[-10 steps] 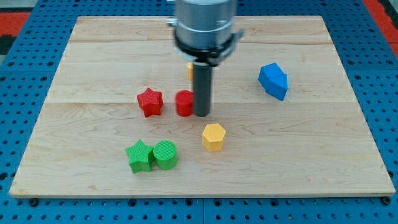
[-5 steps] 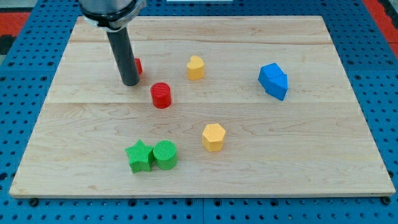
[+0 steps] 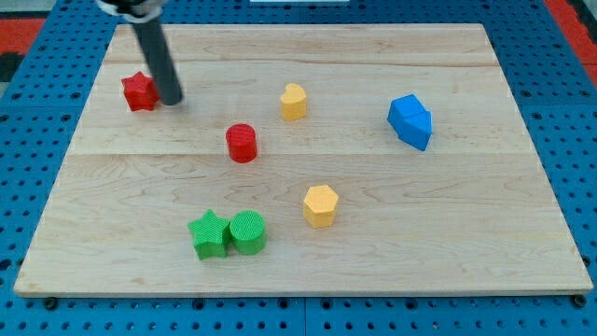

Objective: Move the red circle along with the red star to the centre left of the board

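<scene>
In the upper left of the frame my tip [image 3: 172,100] rests on the wooden board [image 3: 485,215], touching the right side of the red star [image 3: 139,91]; being a bare rod, it grips nothing. The red circle [image 3: 242,143] stands apart, lower and to the right, near the board's middle. Further right sit a yellow block [image 3: 294,101], a yellow hexagon [image 3: 320,205] and a blue block [image 3: 410,121]. At lower centre-left, a green star [image 3: 209,233] touches a green circle [image 3: 248,231].

A pale wooden board [image 3: 522,233] lies on a blue perforated surface [image 3: 19,177], with red patches at the view's top corners.
</scene>
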Controlling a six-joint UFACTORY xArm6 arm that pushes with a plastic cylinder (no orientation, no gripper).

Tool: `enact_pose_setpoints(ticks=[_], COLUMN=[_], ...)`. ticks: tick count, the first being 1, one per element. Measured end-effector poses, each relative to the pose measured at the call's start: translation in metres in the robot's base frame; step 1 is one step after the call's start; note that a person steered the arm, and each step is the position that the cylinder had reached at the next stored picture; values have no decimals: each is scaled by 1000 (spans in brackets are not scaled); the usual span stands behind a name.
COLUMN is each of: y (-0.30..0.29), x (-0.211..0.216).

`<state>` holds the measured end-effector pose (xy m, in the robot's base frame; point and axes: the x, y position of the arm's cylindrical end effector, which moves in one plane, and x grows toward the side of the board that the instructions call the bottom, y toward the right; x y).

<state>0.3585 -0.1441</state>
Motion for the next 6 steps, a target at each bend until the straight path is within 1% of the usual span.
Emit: enact_pose_setpoints(ticks=[1,2,3,4,5,6], y=[72,136,135,80,18,-19], x=[25,40,81,87,61,31])
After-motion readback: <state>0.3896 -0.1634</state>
